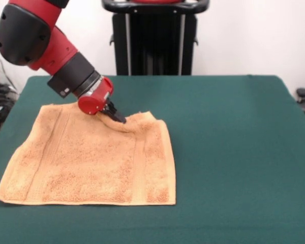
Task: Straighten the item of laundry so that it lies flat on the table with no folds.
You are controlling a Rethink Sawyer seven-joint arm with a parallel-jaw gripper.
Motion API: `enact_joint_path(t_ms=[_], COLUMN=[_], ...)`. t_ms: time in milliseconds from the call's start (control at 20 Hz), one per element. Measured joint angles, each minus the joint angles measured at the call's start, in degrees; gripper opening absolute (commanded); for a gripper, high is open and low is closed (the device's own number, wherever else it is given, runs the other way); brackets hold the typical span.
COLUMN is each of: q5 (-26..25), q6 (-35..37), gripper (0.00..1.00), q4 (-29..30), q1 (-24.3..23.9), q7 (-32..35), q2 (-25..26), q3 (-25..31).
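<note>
Orange-tan towel [89,162] spread on dark green tabletop [234,152], toward picture's left half, near front edge. Mostly flat; near edge straight, near corners flat. Two woven bands visible, running front-to-back, one nr left side, other nr right side. Far edge not flat: raised ridge/bunch at far right corner, cloth lifted and puckered there, small fold rolling toward right. Left side slightly wavy along edge.

Red & black arm coming down from upper left, angled toward picture's right. Gripper [118,116] at towel's far edge, dark tips down in the bunched cloth, touching it right at the ridge. Tips look close together w/ cloth gathered round them, but can't tell whether actually pinching towel or just pressed into it; too small & dark to make out gap. Red wrist housing just above towel's far edge, not resting on it as far as visible.

Black pedestal [155,38] at tabletop's far side, centre top, well apart from towel. Rest of tabletop to right bare green. White wall behind. Dark bits of gear at far left and far right edges, off tabletop, unclear what.
</note>
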Motion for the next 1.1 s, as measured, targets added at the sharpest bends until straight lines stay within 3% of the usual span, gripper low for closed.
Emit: enact_joint_path(t_ms=[500,750,1100], q5=[-2.59,-8.32,-11.27], q6=[-1.21,-1.30,-1.33], gripper=[0.00,0.00,0.00], q4=[-0.91,-4.20,-5.55], q1=[0.78,5.35,8.93], q7=[0.00,0.00,0.00], q2=[1.11,2.50,3.86], q3=[-0.06,-2.48,-4.36])
